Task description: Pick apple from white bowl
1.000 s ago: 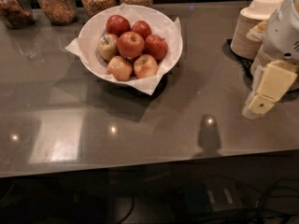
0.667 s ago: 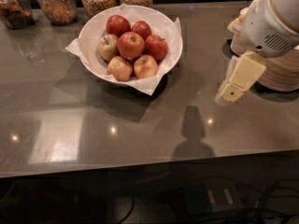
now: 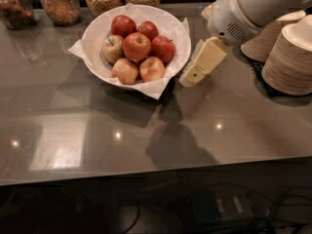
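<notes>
**A:** Camera view, the only one. Where did the gripper sit?

**B:** The gripper [image 3: 191, 77] hung at three o'clock of the white bowl [image 3: 92, 35], just beside the rim and above the paper liner [image 3: 157, 87]. It slanted down toward seven o'clock. It was spread fully open. Nothing showed in its grasp.

**A:** And the fruit?

**B:** The apples [image 3: 126, 70] lay heaped inside the bowl, none lifted out. The red apple [image 3: 163, 48] at three o'clock of the heap lay nearest the tool. The centre apple [image 3: 136, 46] looked to ride highest.

**A:** Step in hand?

**B:** Approach, by my reckoning. The grasp had not begun.

**A:** How to do it well?

**B:** Clear the rim first, then travel toward nine o'clock until it is over the chosen apple. The red one at three o'clock seemed the better target, with the most room around it. Come down from above, straddle its widest part, close gently and lift straight up. A sideways pull could roll the neighbours or drag the liner.

**A:** Anything nearby?

**B:** Stacked beige bowls [image 3: 292, 57] at three o'clock and glass jars [image 3: 61, 4] at twelve, both off that path.
</notes>
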Action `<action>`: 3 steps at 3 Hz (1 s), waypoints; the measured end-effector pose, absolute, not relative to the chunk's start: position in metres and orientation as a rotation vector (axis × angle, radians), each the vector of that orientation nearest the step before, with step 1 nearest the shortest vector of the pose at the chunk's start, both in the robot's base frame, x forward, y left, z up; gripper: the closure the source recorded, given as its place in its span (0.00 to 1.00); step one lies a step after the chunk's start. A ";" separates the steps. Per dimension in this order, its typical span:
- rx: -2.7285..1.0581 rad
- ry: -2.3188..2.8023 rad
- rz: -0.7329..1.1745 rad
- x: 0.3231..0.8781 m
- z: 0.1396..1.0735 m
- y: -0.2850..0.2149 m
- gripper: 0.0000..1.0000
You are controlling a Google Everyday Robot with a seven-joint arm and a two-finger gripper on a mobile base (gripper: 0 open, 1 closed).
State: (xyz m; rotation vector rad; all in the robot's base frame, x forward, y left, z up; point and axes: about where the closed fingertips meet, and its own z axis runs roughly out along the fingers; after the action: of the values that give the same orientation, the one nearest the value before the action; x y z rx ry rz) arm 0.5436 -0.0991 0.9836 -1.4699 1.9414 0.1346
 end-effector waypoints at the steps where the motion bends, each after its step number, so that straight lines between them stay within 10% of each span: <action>1: -1.450 1.897 0.230 0.574 0.974 -0.070 0.00; 3: -1.479 1.819 0.302 0.616 0.955 -0.031 0.01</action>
State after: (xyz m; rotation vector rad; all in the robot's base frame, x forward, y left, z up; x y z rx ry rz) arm 0.6160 -0.0307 0.9550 -1.4791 1.8194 0.3021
